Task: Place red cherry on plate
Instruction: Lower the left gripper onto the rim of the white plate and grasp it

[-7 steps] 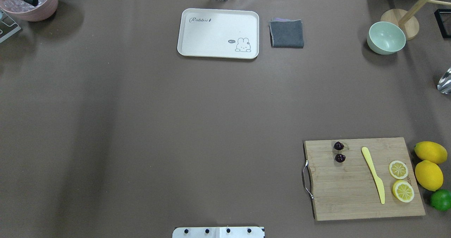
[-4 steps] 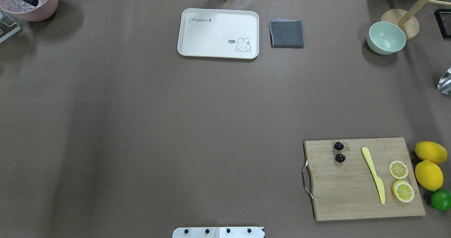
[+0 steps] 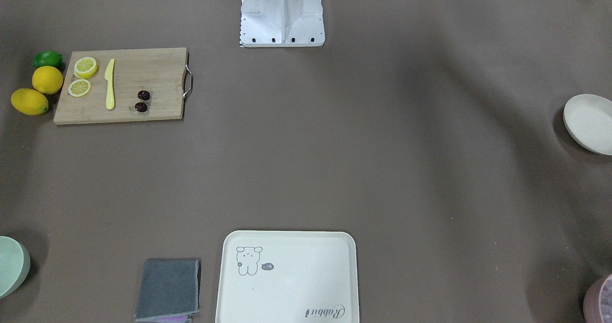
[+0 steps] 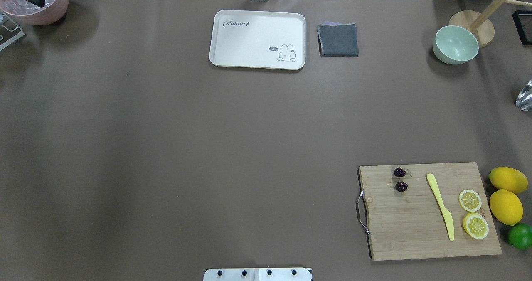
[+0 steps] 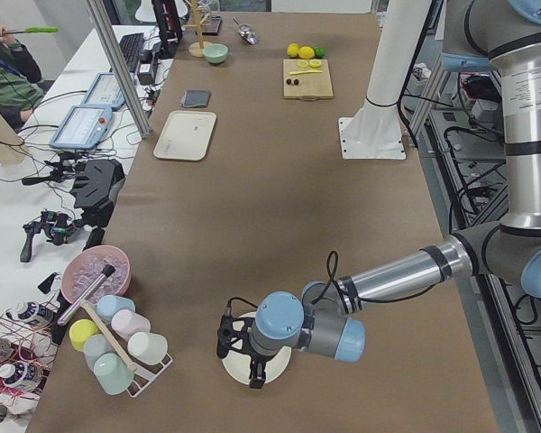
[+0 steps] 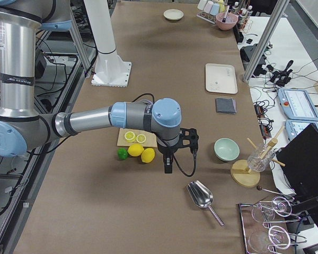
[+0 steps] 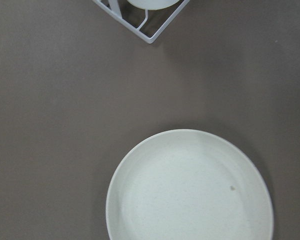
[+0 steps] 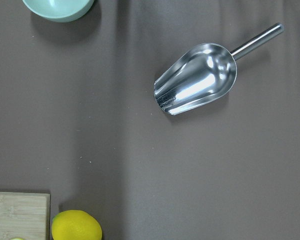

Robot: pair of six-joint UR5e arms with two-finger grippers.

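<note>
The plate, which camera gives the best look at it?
The left wrist-mounted view: the plate fills the lower frame, empty, only its bottom edge cropped. Front-facing crops the plate at the frame's right edge; exterior left shows it partly covered; exterior right shows it small and far; overhead misses it.

left wrist camera close above plate [image 7: 190,190]

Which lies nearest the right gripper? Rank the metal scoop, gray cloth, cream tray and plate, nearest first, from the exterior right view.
From the right gripper:
1. Metal scoop: close by, toward the camera's end.
2. Gray cloth: farther along, on the operators' side.
3. Cream tray: just beyond the cloth.
4. Plate: at the far end.
</note>
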